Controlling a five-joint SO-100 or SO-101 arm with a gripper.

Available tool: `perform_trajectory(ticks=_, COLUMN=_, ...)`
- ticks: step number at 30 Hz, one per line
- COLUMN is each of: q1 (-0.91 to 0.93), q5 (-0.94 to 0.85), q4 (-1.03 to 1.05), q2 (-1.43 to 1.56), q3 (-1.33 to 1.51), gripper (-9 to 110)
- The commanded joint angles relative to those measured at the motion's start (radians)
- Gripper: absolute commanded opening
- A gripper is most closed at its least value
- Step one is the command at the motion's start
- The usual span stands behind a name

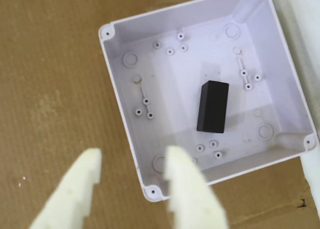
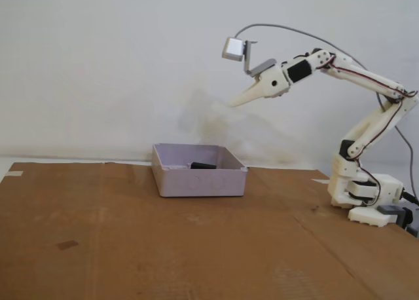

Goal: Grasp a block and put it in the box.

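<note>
Currently, going left to right in the fixed view: brown cardboard is covering the desk, with a white wall standing behind it. The box is sitting on the cardboard left of centre, its near wall facing the camera. The block is lying inside it, only its top edge showing over the rim. Up and to the right, the claw is hanging in the air well above the box, tips pointing down-left toward it. A grey camera module is riding just above the claw on a bracket. The white arm is reaching back to the right and folding down to its base on the desk's right side, well apart from the box.

Wrist view, left to right: bare cardboard is filling the left side. The claw is coming in from the bottom edge, its two white serrated fingers standing apart with nothing between them, straddling the box's near corner. The box is sitting rotated a bit, interior open to the camera. The block is resting flat on the box floor, right of its centre, clear of all four walls and clear of the claw.
</note>
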Motion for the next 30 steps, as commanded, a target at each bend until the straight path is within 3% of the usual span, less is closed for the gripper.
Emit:
perform_trajectory(ticks=1, q1=-0.011, q5=-0.008, q4=-0.018, q2=0.147, q3=0.005, gripper=8)
perform_trajectory(ticks=10, q1=-0.075, q5=-0.006, q4=-0.018, q2=0.318, q3=0.158, gripper=0)
perform_trajectory(ticks=30, q1=-0.206, q5=-0.006, q4=-0.018, q2=0.735, q3=0.543, gripper=0)
